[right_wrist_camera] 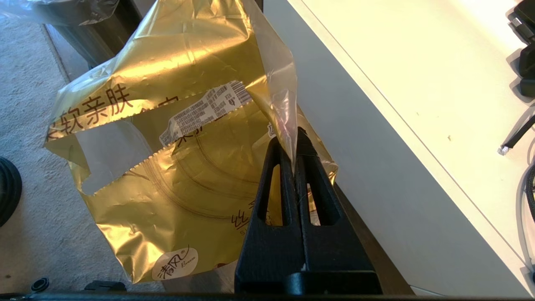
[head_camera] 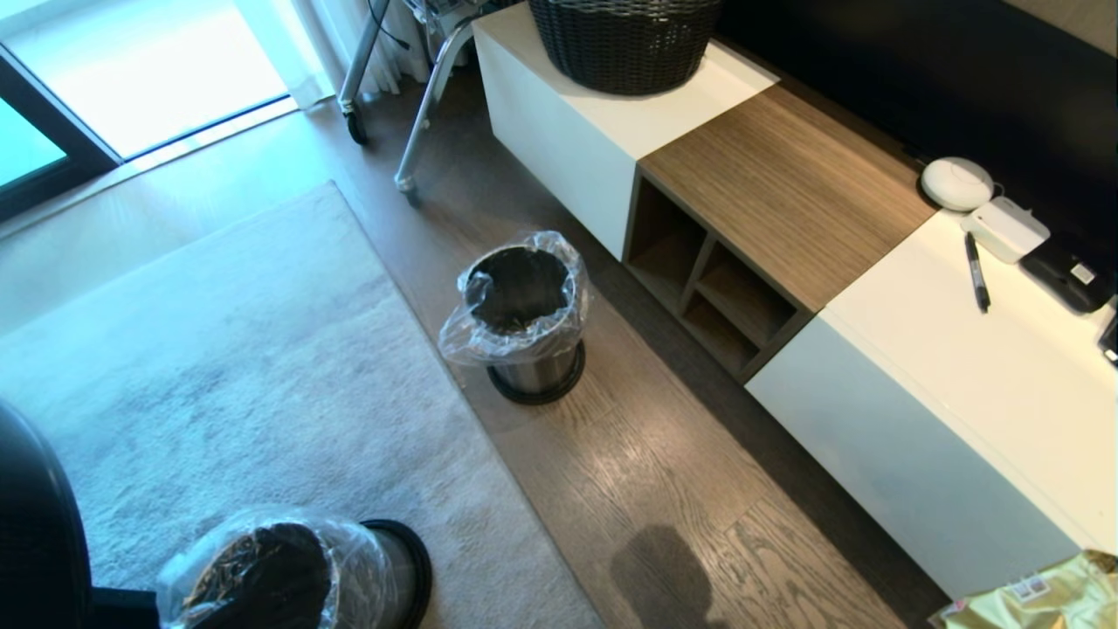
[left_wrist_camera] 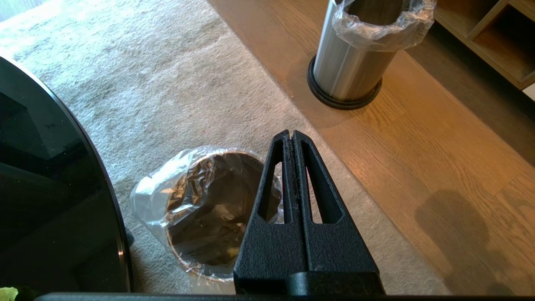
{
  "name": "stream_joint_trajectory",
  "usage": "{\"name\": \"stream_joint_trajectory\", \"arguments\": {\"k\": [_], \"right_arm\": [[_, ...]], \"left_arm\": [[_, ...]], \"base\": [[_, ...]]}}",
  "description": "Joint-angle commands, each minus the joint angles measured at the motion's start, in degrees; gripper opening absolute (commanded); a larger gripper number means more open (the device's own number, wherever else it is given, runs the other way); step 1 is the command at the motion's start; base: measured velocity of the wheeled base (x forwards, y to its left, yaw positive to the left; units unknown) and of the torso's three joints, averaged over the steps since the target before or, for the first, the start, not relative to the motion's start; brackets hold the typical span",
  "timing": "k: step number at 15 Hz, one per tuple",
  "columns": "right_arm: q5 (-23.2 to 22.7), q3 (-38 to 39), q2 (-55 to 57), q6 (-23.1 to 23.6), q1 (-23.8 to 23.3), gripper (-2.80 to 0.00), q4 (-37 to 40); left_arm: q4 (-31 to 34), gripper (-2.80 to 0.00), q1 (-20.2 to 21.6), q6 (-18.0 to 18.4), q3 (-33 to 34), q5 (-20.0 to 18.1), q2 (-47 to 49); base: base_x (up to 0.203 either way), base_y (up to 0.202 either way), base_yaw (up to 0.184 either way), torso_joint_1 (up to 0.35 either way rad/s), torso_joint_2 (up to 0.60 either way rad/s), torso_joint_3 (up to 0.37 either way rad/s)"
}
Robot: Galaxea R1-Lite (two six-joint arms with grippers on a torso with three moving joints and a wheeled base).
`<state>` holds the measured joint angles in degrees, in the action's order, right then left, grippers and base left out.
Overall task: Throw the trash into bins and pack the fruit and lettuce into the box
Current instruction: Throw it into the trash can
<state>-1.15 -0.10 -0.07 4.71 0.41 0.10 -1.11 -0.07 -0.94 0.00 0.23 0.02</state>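
My right gripper (right_wrist_camera: 293, 144) is shut on a fold of the crinkled gold tissue wrapper (right_wrist_camera: 167, 175), a piece of the trash, which hangs beside the white cabinet front. Its corner shows at the lower right of the head view (head_camera: 1044, 598). My left gripper (left_wrist_camera: 291, 136) is shut with nothing in it, above the rug next to the nearer of the bins (left_wrist_camera: 146, 196), (head_camera: 367, 559). The farther steel bin (head_camera: 541, 371), (left_wrist_camera: 347, 71) stands on the wood floor. Both have clear liners. Fruit and box are out of view; a bit of lettuce shows at the lower left of the left wrist view.
A low white and wood sideboard (head_camera: 961, 367) runs along the right, with open cubbies (head_camera: 707, 297), a pen and small devices on top. A dark woven basket (head_camera: 624, 44) sits at its far end. A grey rug (head_camera: 218, 349) covers the left floor. A black round body (head_camera: 35, 524) stands near left.
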Motion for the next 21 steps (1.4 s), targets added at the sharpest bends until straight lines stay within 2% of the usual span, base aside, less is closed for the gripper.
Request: {"name": "stream_joint_trajectory", "arguments": {"k": [1,21], "right_arm": [[0.0,0.0,0.1,0.0,0.0,-2.8,0.0],[0.0,0.0,0.1,0.0,0.0,-2.8,0.0]], "left_arm": [[0.0,-2.8,0.0,0.0,0.0,0.0,0.0],[0.0,-2.8,0.0,0.0,0.0,0.0,0.0]], "base": [[0.0,0.0,0.0,0.0,0.0,0.0],[0.0,0.0,0.0,0.0,0.0,0.0]]}}
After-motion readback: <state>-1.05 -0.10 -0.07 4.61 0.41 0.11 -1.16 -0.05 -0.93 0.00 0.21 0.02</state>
